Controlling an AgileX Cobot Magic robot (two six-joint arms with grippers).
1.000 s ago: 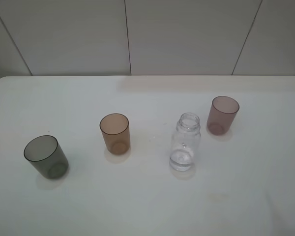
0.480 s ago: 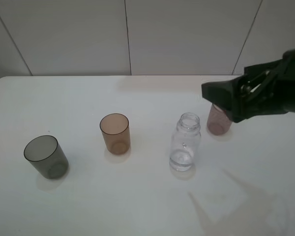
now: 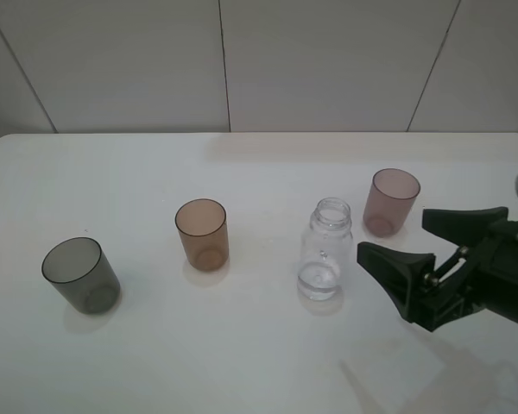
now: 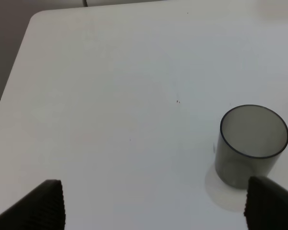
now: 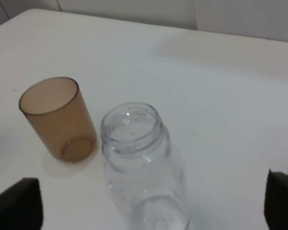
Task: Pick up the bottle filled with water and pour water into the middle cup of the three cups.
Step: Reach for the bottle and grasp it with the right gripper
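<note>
Bottle (image 3: 325, 250) stands upright on the white bench (image 3: 242, 362), clear, no cap, right of centre, nothing holding it. Nearest the camera, on the right: right gripper (image 3: 392, 233), black, jaws spread wide and empty, tips pointing at the bottle from its right side, close but not touching. In the right wrist view the fingers (image 5: 14, 208) sit at the frame corners. The bottle is in line with the gap between them, ahead of the tips.

Near left: smoky grey cup (image 3: 80, 276), upright, empty, well apart from the other cups. Left gripper (image 4: 158, 206) shows only in the left wrist view, jaws wide apart, holding nothing. The grey cup is ahead of the fingers and well below them; they do not touch.

Next back: middle cup (image 3: 202, 235), amber-brown, upright, empty, left of the bottle with a clear gap. Farthest: mauve-pink cup (image 3: 392, 202), upright, behind and to the right of the bottle, just beyond the right gripper's farther finger. White panelled wall (image 3: 242, 60) behind the bench.
</note>
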